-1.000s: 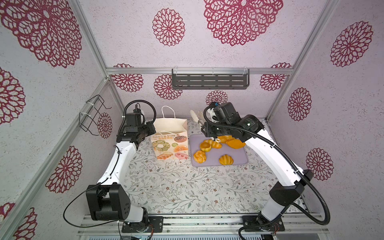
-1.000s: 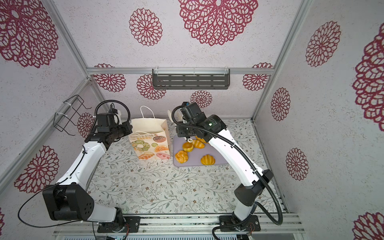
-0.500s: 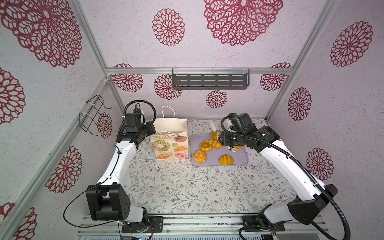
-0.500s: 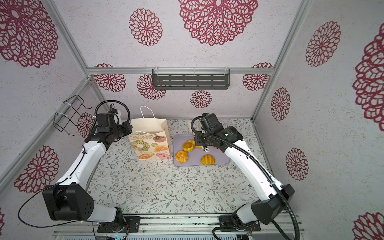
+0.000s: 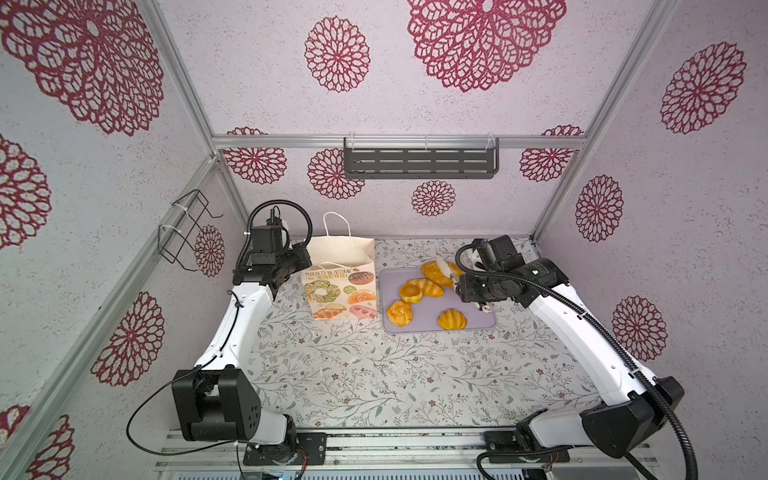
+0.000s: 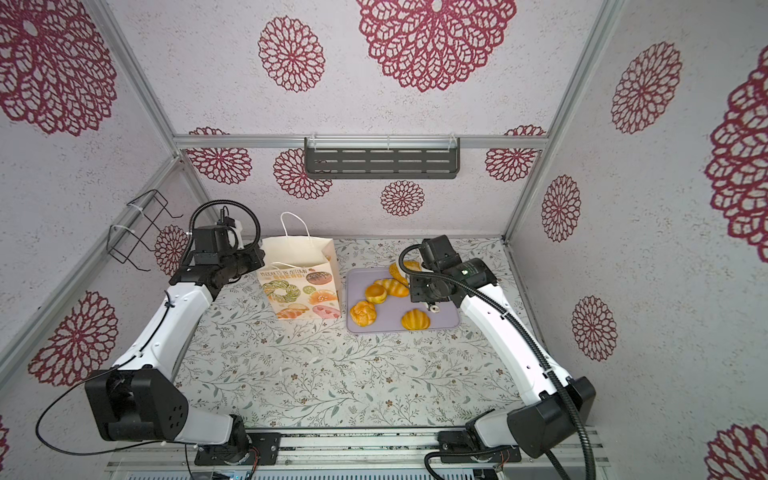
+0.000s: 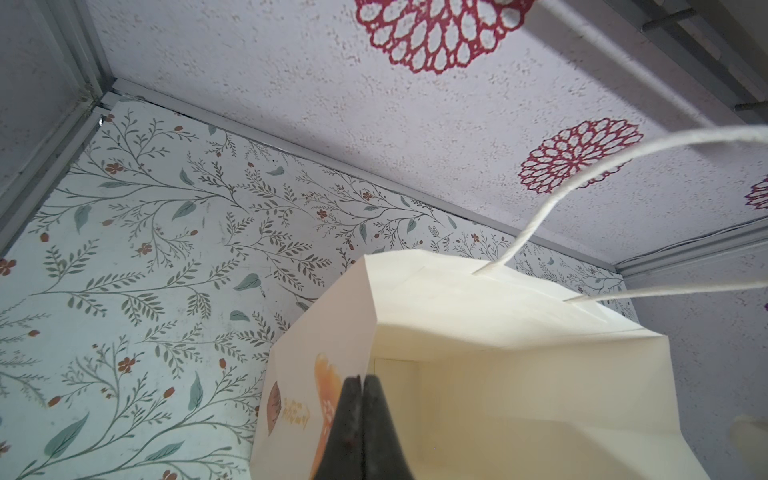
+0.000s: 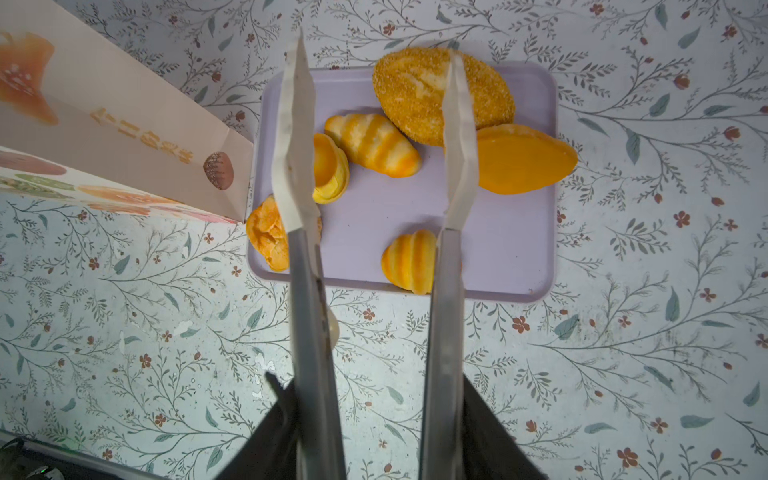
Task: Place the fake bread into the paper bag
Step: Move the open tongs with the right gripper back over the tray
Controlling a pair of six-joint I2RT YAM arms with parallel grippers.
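Right wrist view: six pieces of the fake bread (image 8: 409,262) lie on the lilac tray (image 8: 511,249), just beside the paper bag (image 8: 124,137), none of them lifted. Our right gripper (image 8: 372,399) grasps a pair of tongs (image 8: 453,166). The blades stand apart and empty over the tray, one crossing the sesame loaf (image 8: 411,95), the other the tipped round bun (image 8: 332,174). We read that as lining up for a pick, though we cannot tell how high the tips hang.

The sesame loaf and the smooth orange loaf (image 8: 528,160) lie flat, their long axes roughly crosswise to the blades, which suits a pinch across the short width. The croissant (image 8: 372,143) runs diagonally, one tip toward the bag.

In the left wrist view our left gripper (image 7: 362,399) is clenched on the bag's side rim, evidently to hold the mouth spread and stop the light bag sliding. In both top views the bag stands upright, mouth up, printed front facing the arms' bases.
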